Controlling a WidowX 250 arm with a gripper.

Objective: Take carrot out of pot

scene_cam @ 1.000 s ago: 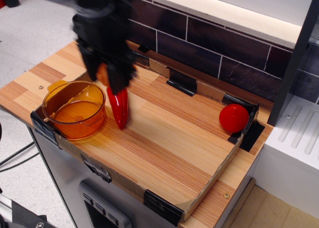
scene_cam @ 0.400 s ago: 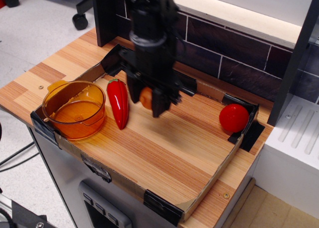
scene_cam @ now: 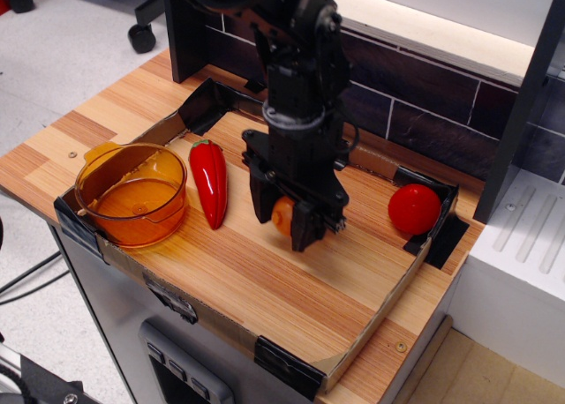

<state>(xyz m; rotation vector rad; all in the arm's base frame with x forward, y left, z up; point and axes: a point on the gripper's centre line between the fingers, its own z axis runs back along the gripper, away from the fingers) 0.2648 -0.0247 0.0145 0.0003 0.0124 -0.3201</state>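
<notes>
The amber-orange translucent pot (scene_cam: pixel 132 193) sits at the left front corner of the wooden tray, with nothing visible inside it. My black gripper (scene_cam: pixel 283 224) is over the middle of the tray, well right of the pot, pointing down. It is shut on the small orange carrot (scene_cam: pixel 282 214), which shows between the fingers just above the wood. Only part of the carrot is visible.
A long glossy red pepper (scene_cam: pixel 210 182) lies between the pot and the gripper. A round red tomato (scene_cam: pixel 414 209) sits at the tray's right end. The tray has a low cardboard rim (scene_cam: pixel 388 300) with black clips. A dark tile wall runs behind.
The gripper has carried the carrot from beside the pot rightward past the pepper to the middle of the tray, and lowered it close to the wood.
</notes>
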